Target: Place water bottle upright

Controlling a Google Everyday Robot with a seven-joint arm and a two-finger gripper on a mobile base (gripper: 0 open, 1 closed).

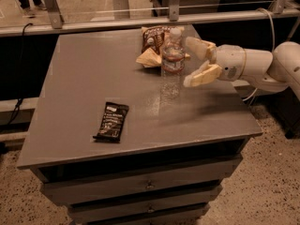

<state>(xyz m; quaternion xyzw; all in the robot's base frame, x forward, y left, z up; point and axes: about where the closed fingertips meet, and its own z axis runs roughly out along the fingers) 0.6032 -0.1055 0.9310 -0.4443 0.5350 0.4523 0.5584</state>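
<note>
water bottle upright on the grey surface, end effector open just beside it.
the clear bottle stands on its base, pale cap on top, toward the far side of the surface. just right of the bottle the end effector hangs with its 2 pale fingers spread wide, 1 higher and 1 lower, holding nothing; the white arm reaches in from further right. right behind the bottle lies a brown snack bag, and its yellowish end sits just to the bottle's left. well in front of the bottle and to its left, a dark wrapper lies flat. drawers sit under the surface.
</note>
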